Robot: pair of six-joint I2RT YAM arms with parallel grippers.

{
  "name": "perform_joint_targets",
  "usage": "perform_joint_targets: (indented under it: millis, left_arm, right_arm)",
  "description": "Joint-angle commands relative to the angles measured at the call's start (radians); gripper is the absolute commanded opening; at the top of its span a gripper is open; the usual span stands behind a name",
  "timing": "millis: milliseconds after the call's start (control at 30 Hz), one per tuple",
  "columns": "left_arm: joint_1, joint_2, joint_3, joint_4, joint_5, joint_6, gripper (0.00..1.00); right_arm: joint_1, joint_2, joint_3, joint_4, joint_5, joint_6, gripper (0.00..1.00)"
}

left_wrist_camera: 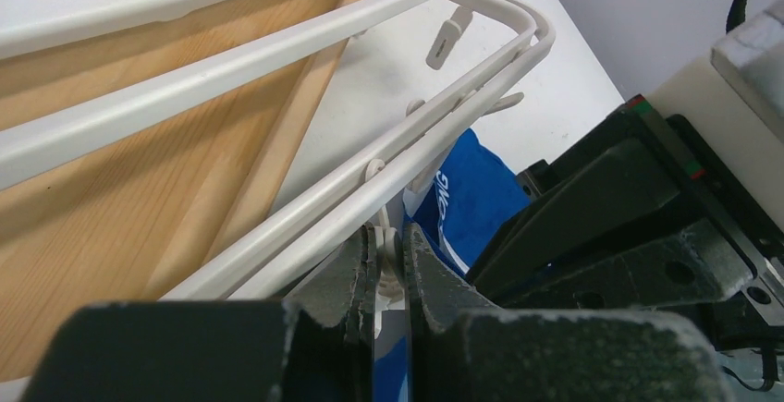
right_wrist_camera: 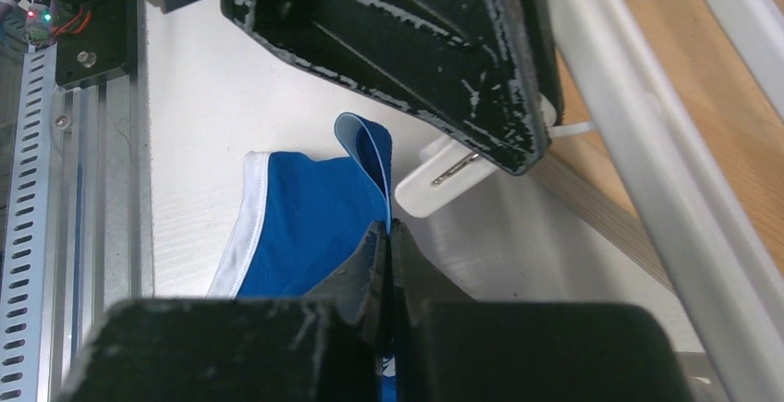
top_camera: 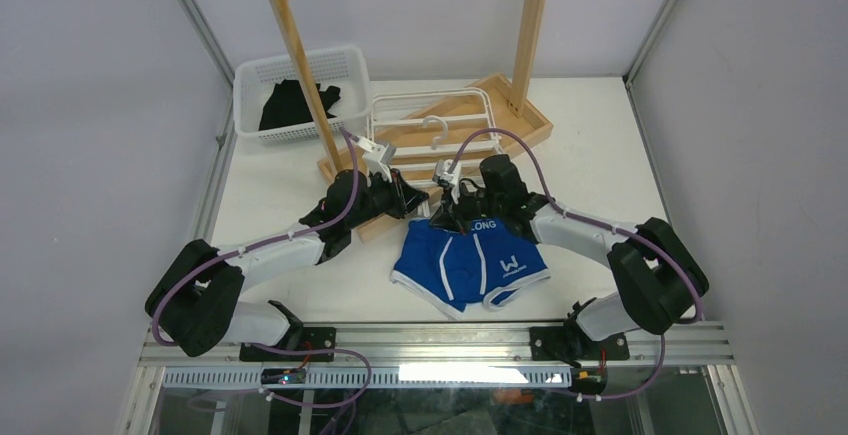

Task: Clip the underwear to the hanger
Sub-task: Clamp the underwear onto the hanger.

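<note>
The blue underwear (top_camera: 470, 260) lies on the table just in front of the white hanger (top_camera: 430, 115), which rests on the wooden rack's base. My left gripper (left_wrist_camera: 390, 252) is shut on a small white clip (left_wrist_camera: 388, 268) hanging from the hanger's near rail (left_wrist_camera: 277, 51). In the right wrist view that clip (right_wrist_camera: 444, 176) sticks out under the left fingers (right_wrist_camera: 462, 79). My right gripper (right_wrist_camera: 388, 228) is shut on the underwear's waistband (right_wrist_camera: 365, 148), lifting its edge close to the clip. In the top view both grippers (top_camera: 412, 198) (top_camera: 447, 213) meet at the waistband.
A white basket (top_camera: 250, 80) holding a black garment (top_camera: 290, 105) stands at the back left. The tall wooden rack (top_camera: 300, 55) rises from its base board (top_camera: 525, 115) behind the hanger. A metal rail (top_camera: 430, 340) runs along the near edge.
</note>
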State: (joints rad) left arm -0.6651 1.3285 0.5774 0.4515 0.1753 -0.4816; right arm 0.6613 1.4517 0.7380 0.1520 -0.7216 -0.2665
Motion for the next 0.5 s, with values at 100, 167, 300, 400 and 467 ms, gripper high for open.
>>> perform_joint_targets:
  millis: [100,167,300,400,467]
  left_arm:
    - [-0.002,-0.043,-0.002,0.073,0.125,0.006,0.0]
    - [-0.002,-0.042,-0.002,0.076,0.132,0.006,0.0]
    - [-0.001,-0.04,-0.005,0.079,0.136,0.007,0.0]
    - [-0.002,-0.039,-0.006,0.082,0.138,0.008,0.0]
    - [-0.001,-0.037,-0.006,0.082,0.142,0.01,0.0]
  right_arm:
    - [-0.02,0.016,0.01,0.078,-0.001,0.047,0.0]
    - [-0.022,0.027,0.015,0.078,-0.001,0.053,0.0]
    - [-0.026,0.043,0.028,0.069,0.0,0.058,0.0]
    - [-0.028,0.05,0.033,0.063,0.004,0.061,0.0]
    - [-0.031,0.05,0.035,0.063,0.008,0.065,0.0]
